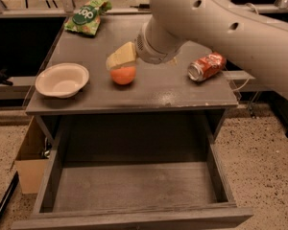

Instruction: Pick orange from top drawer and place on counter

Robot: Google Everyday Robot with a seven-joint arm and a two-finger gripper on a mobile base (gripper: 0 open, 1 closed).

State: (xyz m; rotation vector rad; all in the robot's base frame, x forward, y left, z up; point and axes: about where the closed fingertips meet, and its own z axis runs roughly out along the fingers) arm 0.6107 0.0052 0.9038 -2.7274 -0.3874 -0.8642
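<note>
A cardboard box [31, 152] stands on the floor, far to the left of the orange [123, 74] and lower down. A white bowl [62, 79] sits left of the orange. A green bag [88, 16] lies behind the orange and to its left, at the back edge of the counter [153, 87]. The orange sits on the counter, near the middle. The gripper [121, 57] is above the orange and to its right. Its pale yellow part points left. It is open and does not grip the orange. The big white arm [221, 28] comes in high from the right of the orange and bends down to it. A red can [207, 66] lies on its side, right of the orange. The drawer [134, 186] is pulled open below and in front of the orange.
</note>
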